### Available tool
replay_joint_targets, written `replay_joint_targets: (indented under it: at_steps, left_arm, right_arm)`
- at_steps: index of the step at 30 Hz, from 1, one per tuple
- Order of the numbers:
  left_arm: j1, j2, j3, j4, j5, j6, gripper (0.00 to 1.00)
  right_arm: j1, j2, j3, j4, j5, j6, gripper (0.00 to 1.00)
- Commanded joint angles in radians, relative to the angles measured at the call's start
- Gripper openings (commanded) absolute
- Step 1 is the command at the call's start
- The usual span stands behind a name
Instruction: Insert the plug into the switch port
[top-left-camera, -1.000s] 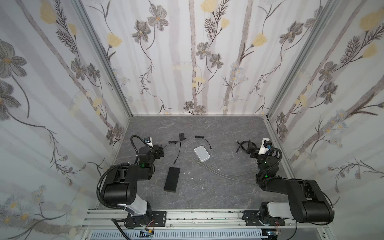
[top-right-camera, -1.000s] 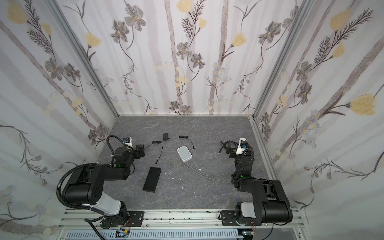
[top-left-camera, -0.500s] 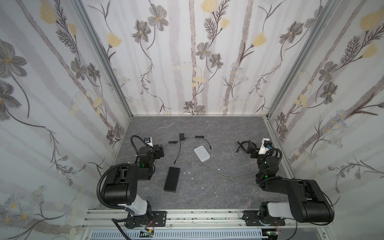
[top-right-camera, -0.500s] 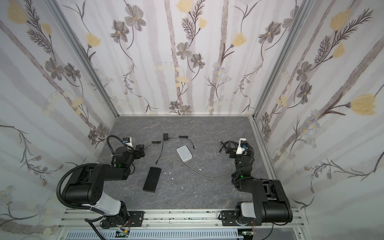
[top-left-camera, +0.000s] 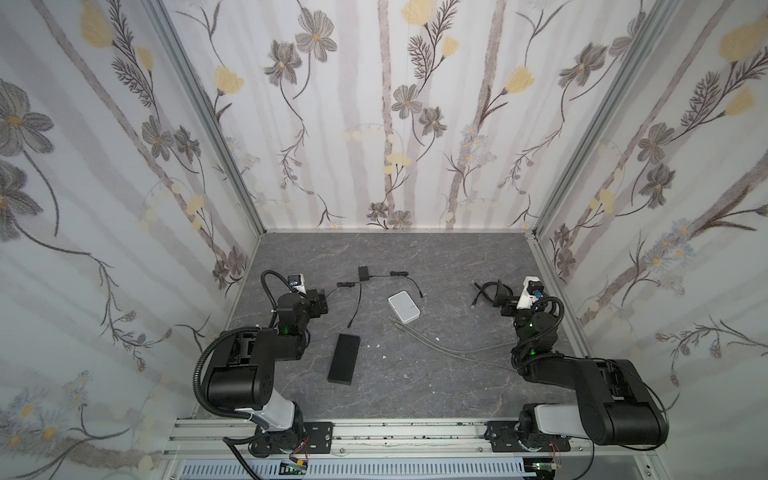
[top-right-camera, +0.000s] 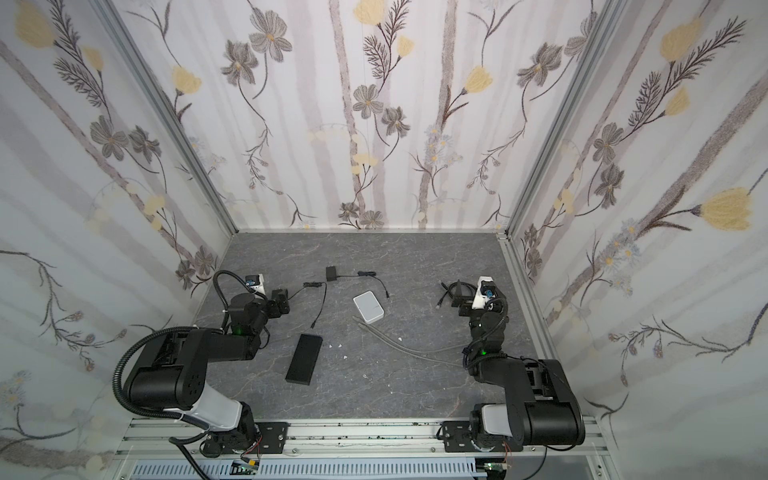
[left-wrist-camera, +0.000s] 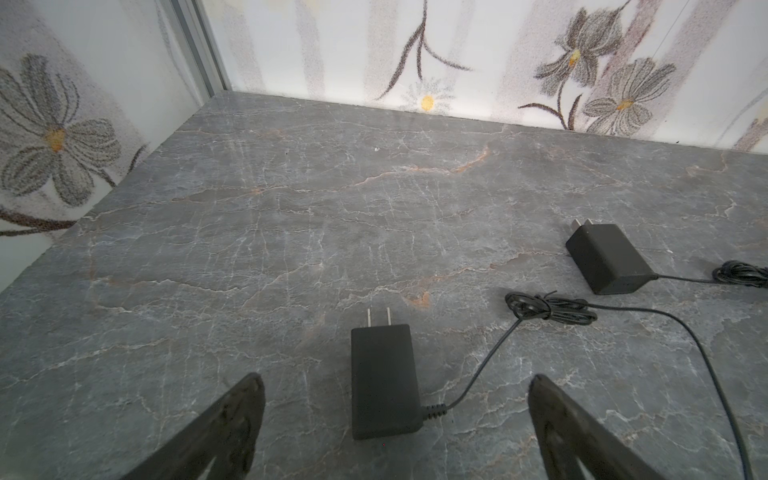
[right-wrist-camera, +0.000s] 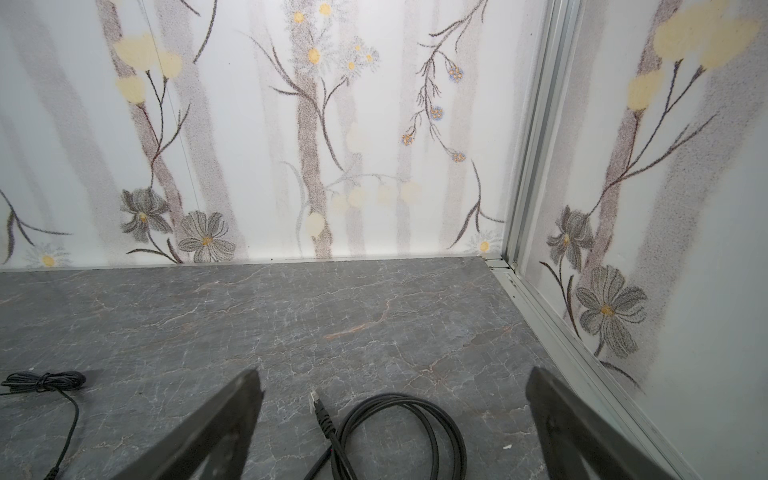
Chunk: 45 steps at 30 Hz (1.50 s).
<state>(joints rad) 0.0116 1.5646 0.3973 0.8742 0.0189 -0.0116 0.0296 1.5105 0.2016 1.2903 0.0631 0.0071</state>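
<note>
Only the right wrist view resolves the plug (right-wrist-camera: 314, 401): it lies flat, long axis and tip toward the back wall (right-wrist-camera: 374, 124). Left gripper (left-wrist-camera: 395, 378) and right gripper (right-wrist-camera: 392, 376) gape wide, empty.

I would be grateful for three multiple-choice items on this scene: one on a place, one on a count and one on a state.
1. Where does the coiled black cable lie?
A. on the table, just ahead of the right claw
B. hanging on the back wall
C. on the front rail

2. How many black power adapters lie ahead of the left claw?
A. one
B. two
C. four

3. How do both claws stand?
A. open, holding nothing
B. shut on a cable
C. shut on nothing

Key:
1 A, the right wrist view shows it flat on the table.
2 B, one lies near and another farther off.
3 A, the fingers stand wide apart and grip nothing.
</note>
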Motion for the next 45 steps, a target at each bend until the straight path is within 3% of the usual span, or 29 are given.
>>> replay_joint_targets:
  at_steps: [1, 8, 12, 16, 18, 21, 22, 24, 26, 27, 29, 31, 33, 37, 41, 45]
  left_arm:
    - [-0.002, 0.001, 0.003, 0.008, -0.008, -0.001, 1.0]
    - [-0.004, 0.001, 0.003, 0.008, -0.015, 0.001, 1.0]
    - [-0.058, -0.08, -0.017, -0.01, -0.224, -0.006, 1.0]
    - [-0.159, -0.311, -0.028, -0.17, -0.353, 0.03, 1.0]
    - [-0.206, -0.47, -0.04, -0.248, -0.369, -0.084, 1.0]
    - [-0.253, -0.677, 0.03, -0.508, -0.212, -0.343, 1.0]
    - [-0.299, -0.717, 0.043, -0.523, -0.19, -0.382, 1.0]
    - [-0.432, -0.753, 0.061, -0.492, -0.19, -0.37, 1.0]
    - [-0.596, -0.739, 0.134, -0.528, -0.212, -0.297, 1.0]
    - [-0.658, -0.714, 0.18, -0.565, -0.225, -0.249, 1.0]
    - [-0.795, -0.62, 0.324, -0.717, -0.29, -0.161, 1.0]
    - [-0.867, -0.515, 0.471, -0.878, -0.34, -0.124, 1.0]
    - [-0.885, -0.435, 0.586, -1.005, -0.354, -0.167, 1.0]
    - [-0.888, -0.342, 0.757, -1.139, -0.249, -0.167, 1.0]
    - [-0.863, -0.333, 0.825, -1.222, -0.375, -0.161, 1.0]
    - [-0.735, -0.367, 0.802, -1.297, -0.197, -0.252, 1.0]
  right_arm:
    - [0.0, -0.001, 0.002, 0.018, 0.017, 0.002, 1.0]
    - [-0.006, -0.001, 0.001, 0.017, 0.004, 0.005, 1.0]
    - [-0.007, -0.001, 0.001, 0.017, 0.004, 0.004, 1.0]
    - [-0.006, 0.001, 0.003, 0.016, 0.003, 0.002, 1.0]
    - [-0.005, 0.0, 0.003, 0.017, 0.005, 0.003, 1.0]
    - [-0.005, 0.001, 0.006, 0.012, 0.005, 0.004, 1.0]
    - [-0.008, 0.003, 0.01, 0.006, 0.002, 0.006, 1.0]
    - [0.023, -0.054, 0.029, -0.058, 0.126, 0.014, 1.0]
    - [0.096, -0.217, 0.093, -0.297, 0.21, -0.037, 1.0]
    - [0.119, -0.285, 0.132, -0.403, 0.232, 0.004, 1.0]
    - [0.126, -0.402, 0.22, -0.611, 0.155, 0.185, 1.0]
    - [0.126, -0.473, 0.254, -0.706, 0.083, 0.308, 1.0]
    - [0.122, -0.538, 0.248, -0.762, 0.047, 0.393, 1.0]
    - [0.099, -0.649, 0.181, -0.8, -0.089, 0.462, 1.0]
    - [0.096, -0.723, 0.139, -0.912, -0.226, 0.468, 1.0]
    - [0.13, -0.768, 0.099, -1.049, -0.295, 0.502, 1.0]
